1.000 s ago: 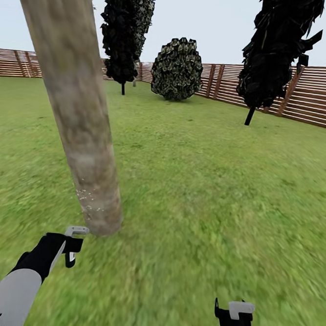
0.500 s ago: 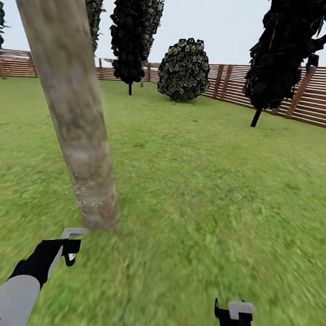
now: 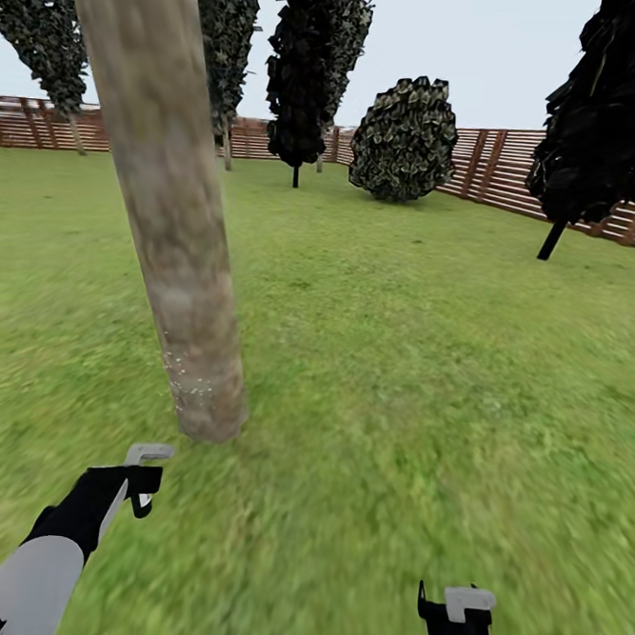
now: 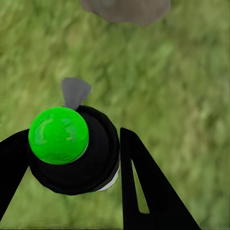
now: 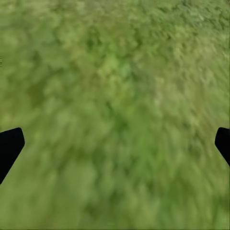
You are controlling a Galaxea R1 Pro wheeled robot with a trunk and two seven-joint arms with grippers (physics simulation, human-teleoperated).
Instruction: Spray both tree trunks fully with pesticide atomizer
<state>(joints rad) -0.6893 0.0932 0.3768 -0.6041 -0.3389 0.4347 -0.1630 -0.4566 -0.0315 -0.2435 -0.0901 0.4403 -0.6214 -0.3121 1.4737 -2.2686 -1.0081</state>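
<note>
Gripping the pesticide atomizer between the black fingers of my left gripper, I hold it low over the lawn, just short of the base of the tree trunk. In my left wrist view the bottle shows as a round black body with a bright green cap facing the camera and a small grey nozzle pointing toward the foot of the trunk. Fine white specks of pesticide dot the lowest part of the mottled grey-brown bark; higher up the bark looks bare. My right gripper hangs well apart to the right, its fingers spread wide and empty above grass. Behind, dark cypress-like trees, a rounded shrub and the slatted wooden fence ring the garden.
</note>
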